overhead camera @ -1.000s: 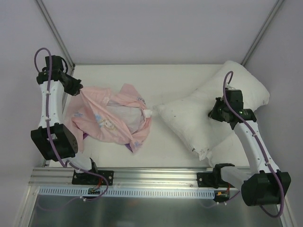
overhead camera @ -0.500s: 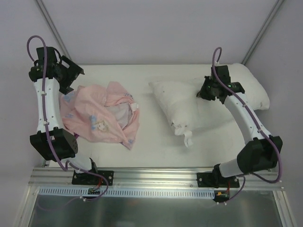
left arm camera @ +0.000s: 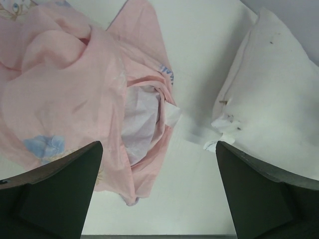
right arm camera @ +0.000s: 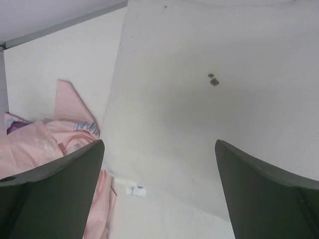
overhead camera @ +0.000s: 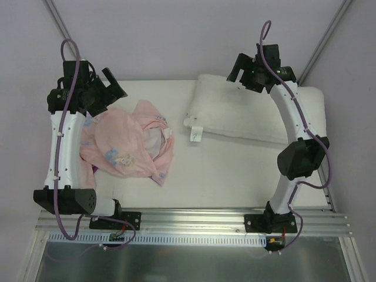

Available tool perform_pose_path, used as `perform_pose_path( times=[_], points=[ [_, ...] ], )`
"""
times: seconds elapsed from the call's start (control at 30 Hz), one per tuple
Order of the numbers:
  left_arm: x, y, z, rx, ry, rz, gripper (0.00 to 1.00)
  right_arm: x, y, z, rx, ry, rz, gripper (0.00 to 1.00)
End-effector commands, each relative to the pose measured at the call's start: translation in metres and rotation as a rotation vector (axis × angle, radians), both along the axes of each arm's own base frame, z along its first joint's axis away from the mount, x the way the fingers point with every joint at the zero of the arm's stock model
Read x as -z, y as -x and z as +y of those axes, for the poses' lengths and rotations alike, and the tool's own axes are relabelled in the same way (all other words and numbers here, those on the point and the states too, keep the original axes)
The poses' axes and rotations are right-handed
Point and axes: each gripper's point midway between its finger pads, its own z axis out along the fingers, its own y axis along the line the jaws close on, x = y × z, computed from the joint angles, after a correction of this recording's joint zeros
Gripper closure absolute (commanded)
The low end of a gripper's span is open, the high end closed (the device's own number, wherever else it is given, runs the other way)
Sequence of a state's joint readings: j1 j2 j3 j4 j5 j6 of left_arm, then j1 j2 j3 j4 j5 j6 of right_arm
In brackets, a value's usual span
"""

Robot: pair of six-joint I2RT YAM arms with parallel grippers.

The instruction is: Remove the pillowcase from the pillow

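- The pillowcase (overhead camera: 132,147) lies crumpled, pale pink side out, at 9 o'clock on the table (overhead camera: 223,170).
- The pillow (overhead camera: 252,114) lies bare at 1 o'clock, apart from the pillowcase.
- The left gripper (left arm camera: 158,147) hovers over the pillowcase, fingers spread and empty.
- The right gripper (right arm camera: 159,144) hovers over the pillow, fingers likewise spread and empty.

Soft, even, bright light, no glare. Ahead of the left tool (left arm camera: 158,144), the pillow (left arm camera: 279,99) casts a faint grey shadow on the table (left arm camera: 194,45); focus there is sharp. Its fingers (left arm camera: 55,194) and those of the right tool (right arm camera: 158,142) show dark, detail lost
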State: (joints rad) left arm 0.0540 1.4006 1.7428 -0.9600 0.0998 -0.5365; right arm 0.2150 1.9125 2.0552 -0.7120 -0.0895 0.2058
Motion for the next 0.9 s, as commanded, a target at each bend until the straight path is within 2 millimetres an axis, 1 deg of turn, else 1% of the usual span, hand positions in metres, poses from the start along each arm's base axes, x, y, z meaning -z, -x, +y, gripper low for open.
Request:
perform_pose_path(
  times=[0.0, 0.03, 0.07, 0.1, 0.13, 0.17, 0.2, 0.23, 0.27, 0.3, 0.33, 0.37, 0.4, 0.43, 0.47, 0.5, 0.53, 0.57, 0.6, 0.63, 0.67, 0.7, 0.73, 0.77, 0.8, 0.83, 0.87],
  points=[
    [-0.004, 0.011, -0.02, 0.102, -0.064, -0.023, 0.01, -0.046, 0.051, -0.003, -0.054, 0.031, -0.075, 0.04],
    [-0.003, 0.013, -0.024, 0.117, -0.073, -0.019, 0.01, -0.061, 0.068, -0.007, -0.059, 0.04, -0.117, 0.04],
    [0.001, 0.017, -0.033, 0.149, -0.08, -0.013, 0.01, -0.035, 0.079, -0.016, -0.048, 0.086, -0.076, 0.04],
    [0.005, 0.02, -0.037, 0.162, -0.088, -0.007, 0.01, -0.049, 0.099, -0.022, -0.039, 0.093, -0.119, 0.04],
    [0.001, 0.027, -0.039, 0.167, -0.1, -0.027, 0.01, -0.043, 0.109, -0.026, -0.034, 0.105, -0.119, 0.04],
    [0.004, 0.03, -0.042, 0.173, -0.115, -0.032, 0.01, -0.013, 0.123, -0.033, -0.022, 0.134, -0.067, 0.04],
    [0.018, 0.037, -0.05, 0.207, -0.155, -0.009, 0.01, -0.006, 0.132, -0.041, 0.005, 0.166, -0.069, 0.04],
    [0.016, 0.042, -0.052, 0.218, -0.172, -0.032, 0.01, -0.017, 0.149, -0.046, 0.013, 0.166, -0.12, 0.04],
    [0.023, 0.047, -0.054, 0.228, -0.189, -0.021, 0.01, 0.011, 0.163, -0.051, 0.014, 0.196, -0.07, 0.04],
    [0.038, 0.054, -0.054, 0.235, -0.212, 0.01, 0.01, 0.017, 0.171, -0.06, 0.044, 0.227, -0.069, 0.04],
    [0.038, 0.063, -0.061, 0.262, -0.214, -0.004, 0.01, 0.024, 0.181, -0.064, 0.047, 0.24, -0.066, 0.04],
    [0.051, 0.071, -0.064, 0.273, -0.211, 0.024, 0.01, 0.021, 0.195, -0.071, 0.056, 0.251, -0.094, 0.04],
    [0.055, 0.077, -0.068, 0.288, -0.205, 0.023, 0.01, 0.043, 0.206, -0.082, 0.079, 0.301, -0.055, 0.04],
    [0.052, 0.088, -0.076, 0.317, -0.191, -0.009, 0.01, 0.05, 0.215, -0.086, 0.086, 0.316, -0.05, 0.04],
    [0.063, 0.094, -0.081, 0.332, -0.176, 0.002, 0.01, 0.049, 0.228, -0.096, 0.113, 0.334, -0.071, 0.04],
    [0.059, 0.106, -0.092, 0.382, -0.148, -0.031, 0.01, 0.073, 0.24, -0.1, 0.114, 0.349, -0.03, 0.04],
    [0.061, 0.112, -0.096, 0.398, -0.138, -0.039, 0.01, 0.083, 0.247, -0.102, 0.112, 0.352, -0.02, 0.04],
    [0.072, 0.119, -0.099, 0.411, -0.13, -0.018, 0.01, 0.092, 0.254, -0.105, 0.116, 0.353, -0.009, 0.04],
    [0.074, 0.124, -0.103, 0.426, -0.121, -0.024, 0.01, 0.106, 0.266, -0.107, 0.119, 0.345, 0.008, 0.04],
    [0.074, 0.132, -0.104, 0.433, -0.11, -0.041, 0.01, 0.113, 0.272, -0.108, 0.125, 0.341, 0.024, 0.04],
    [0.086, 0.139, -0.108, 0.441, -0.093, -0.011, 0.01, 0.119, 0.278, -0.109, 0.124, 0.337, 0.036, 0.04],
    [0.088, 0.145, -0.109, 0.442, -0.077, -0.018, 0.01, 0.127, 0.285, -0.11, 0.137, 0.324, 0.044, 0.04],
    [0.091, 0.149, -0.112, 0.448, -0.059, -0.012, 0.01, 0.132, 0.288, -0.111, 0.143, 0.321, 0.05, 0.04],
    [0.103, 0.156, -0.117, 0.45, -0.042, 0.018, 0.01, 0.137, 0.291, -0.113, 0.154, 0.319, 0.058, 0.04],
    [0.104, 0.16, -0.119, 0.452, -0.025, 0.008, 0.01, 0.145, 0.294, -0.113, 0.165, 0.305, 0.064, 0.04],
    [0.115, 0.165, -0.121, 0.448, -0.017, 0.035, 0.01, 0.147, 0.295, -0.111, 0.165, 0.295, 0.063, 0.04],
    [0.119, 0.171, -0.125, 0.467, -0.014, 0.04, 0.01, 0.149, 0.296, -0.108, 0.154, 0.279, 0.066, 0.04]
  ],
)
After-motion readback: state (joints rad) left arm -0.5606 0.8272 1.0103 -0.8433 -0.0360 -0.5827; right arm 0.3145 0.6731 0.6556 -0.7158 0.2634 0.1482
